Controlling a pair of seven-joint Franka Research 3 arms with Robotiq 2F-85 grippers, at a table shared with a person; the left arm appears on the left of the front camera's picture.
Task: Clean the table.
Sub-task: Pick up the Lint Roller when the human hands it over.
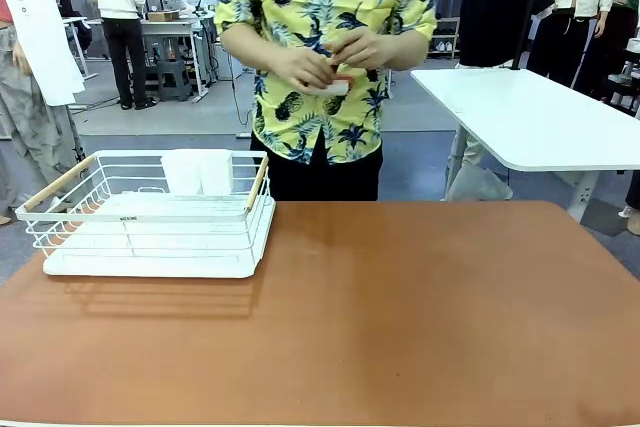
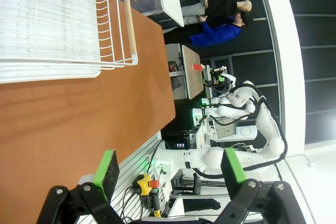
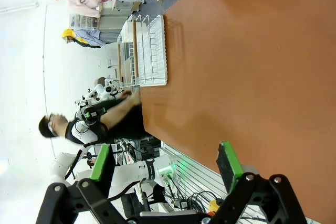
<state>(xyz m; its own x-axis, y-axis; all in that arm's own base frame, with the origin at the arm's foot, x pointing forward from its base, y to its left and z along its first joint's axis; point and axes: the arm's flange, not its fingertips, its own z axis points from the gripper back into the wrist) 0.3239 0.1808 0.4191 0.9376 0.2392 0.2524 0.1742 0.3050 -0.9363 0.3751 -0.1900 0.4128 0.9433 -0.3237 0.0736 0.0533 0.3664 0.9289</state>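
The reddish-brown table [image 1: 400,317] spans the front view, with bare top across its middle and right. It also runs through the left wrist view as the table [image 2: 68,124] and through the right wrist view as the table [image 3: 252,66]. My left gripper [image 2: 170,169] is open, its green-padded fingers wide apart with nothing between them. My right gripper [image 3: 165,163] is open too and holds nothing. A person in a yellow patterned shirt stands at the far edge, both hands [image 1: 335,59] together at the chest around a small white and red item.
A white wire dish rack [image 1: 150,212] with wooden handles sits on a white tray at the table's far left; something white stands inside at its back. The rack [image 2: 58,24] and the rack [image 3: 149,51] also show from the wrists. A white-topped table [image 1: 540,117] stands behind on the right.
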